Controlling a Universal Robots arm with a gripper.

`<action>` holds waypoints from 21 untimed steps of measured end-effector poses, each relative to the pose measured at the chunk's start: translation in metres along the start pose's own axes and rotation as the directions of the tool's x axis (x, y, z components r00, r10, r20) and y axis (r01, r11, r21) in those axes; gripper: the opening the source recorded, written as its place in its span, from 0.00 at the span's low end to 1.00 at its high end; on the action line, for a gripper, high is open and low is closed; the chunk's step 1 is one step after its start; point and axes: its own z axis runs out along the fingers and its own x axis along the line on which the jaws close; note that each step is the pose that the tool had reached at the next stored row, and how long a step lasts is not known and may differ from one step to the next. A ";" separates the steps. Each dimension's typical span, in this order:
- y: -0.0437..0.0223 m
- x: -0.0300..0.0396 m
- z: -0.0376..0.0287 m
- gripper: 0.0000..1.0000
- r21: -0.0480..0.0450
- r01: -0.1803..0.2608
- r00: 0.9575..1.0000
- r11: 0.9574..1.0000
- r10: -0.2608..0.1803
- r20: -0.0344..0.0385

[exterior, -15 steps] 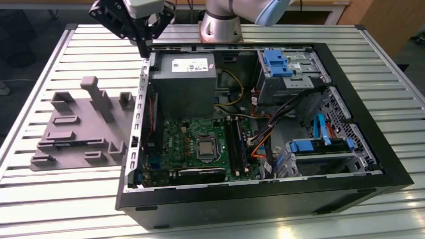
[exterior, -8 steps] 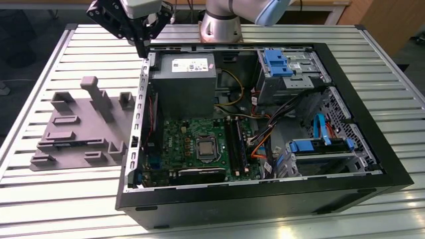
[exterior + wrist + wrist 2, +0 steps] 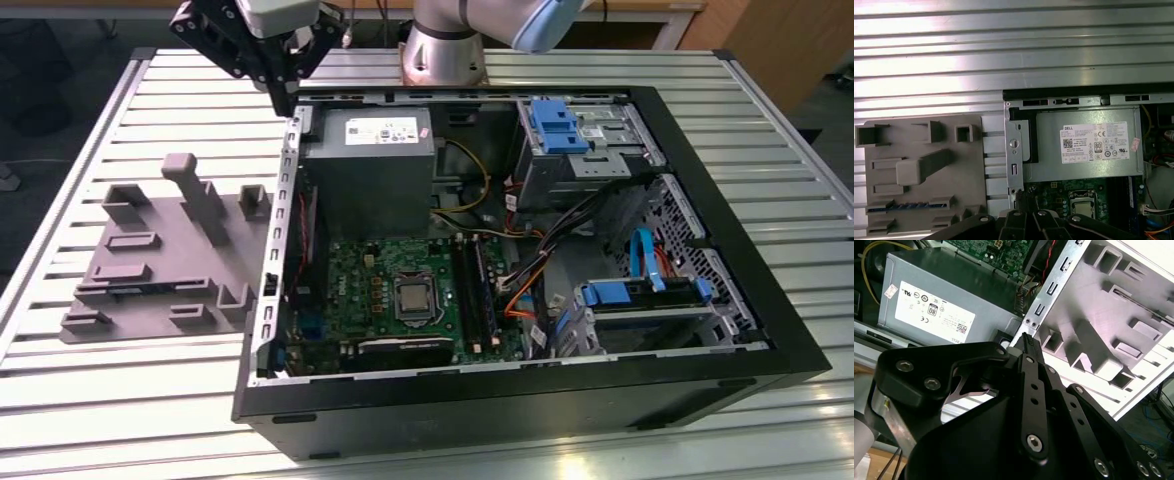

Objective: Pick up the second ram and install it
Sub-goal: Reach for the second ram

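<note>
Hovering at the far corner of the open black tower computer case (image 3: 534,400), on the exterior view's left, is the black metal gripper (image 3: 284,98). The second wrist view catches that gripper (image 3: 1026,340) with its tips pinched together and nothing seen between them.

Over to the task's piece: the second ram (image 3: 901,206), a thin blue-green strip, sits on edge in a long slot of the grey moulded plastic fixture tray (image 3: 966,165), well apart from the gripper. That tray lies on the ribbed aluminium table (image 3: 134,420), just beside the case.

Inside the case there's a boxy grey power supply (image 3: 367,175) with a white label at the far end. Nearer the camera lies a green motherboard (image 3: 354,275) with a silver processor socket (image 3: 411,297), and long black memory slots (image 3: 470,290) run alongside it. On the exterior view's right sit blue plastic drive brackets (image 3: 554,125) and a tangle of orange and blue cables (image 3: 523,300).
</note>
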 end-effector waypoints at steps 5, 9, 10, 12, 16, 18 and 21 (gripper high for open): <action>-0.0001 0.0017 0.0001 0.11 0.000 0.000 1.000 1.000 0.000 0.000; -0.0002 0.0029 0.0002 0.11 0.000 0.000 1.000 1.000 0.000 0.000; -0.0003 0.0032 0.0002 0.11 0.000 0.000 1.000 1.000 0.000 0.000; -0.0003 0.0040 0.0002 0.11 0.000 0.000 1.000 1.000 0.000 0.000; -0.0005 0.0056 0.0003 0.11 0.000 0.000 1.000 1.000 0.000 0.000; -0.0005 0.0064 0.0003 0.11 0.000 0.000 1.000 1.000 0.000 0.000; -0.0006 0.0076 0.0003 0.11 0.000 0.000 1.000 1.000 0.000 0.000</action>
